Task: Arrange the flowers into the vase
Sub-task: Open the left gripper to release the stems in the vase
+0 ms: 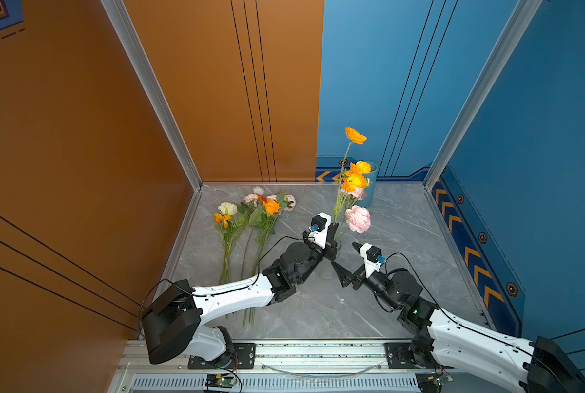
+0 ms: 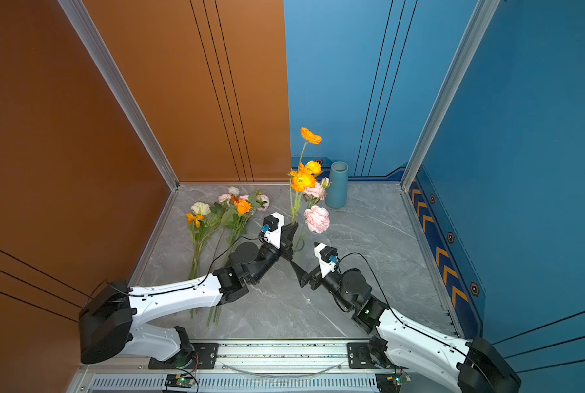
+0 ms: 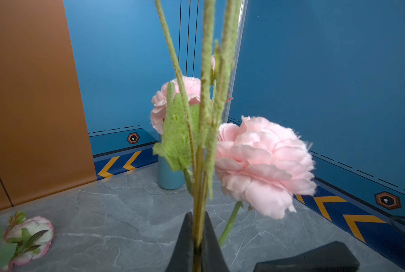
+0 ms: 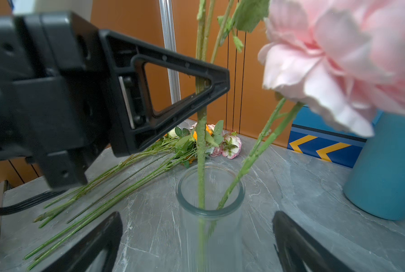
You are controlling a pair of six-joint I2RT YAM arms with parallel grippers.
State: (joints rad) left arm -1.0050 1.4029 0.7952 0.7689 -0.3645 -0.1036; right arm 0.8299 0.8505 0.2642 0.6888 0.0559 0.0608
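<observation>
Both top views look steeply down from the front onto the tabletop [image 1: 420,221]. Close in, the left wrist camera faces the blue wall [image 3: 314,70], the right the orange wall [image 4: 126,16]; both show the pink bloom [image 3: 262,164] and blue vase [image 3: 168,176].

We see the left arm [image 1: 233,296] and right arm [image 1: 471,340] in white screw-dotted shells [image 2: 178,297] with black joints [image 1: 299,260], black cables [image 4: 15,208], blue-plugged white wrist mounts [image 1: 323,226], and black triangular fingers [image 4: 185,61] on the left gripper [image 3: 198,214] and right gripper [image 1: 342,253].
</observation>
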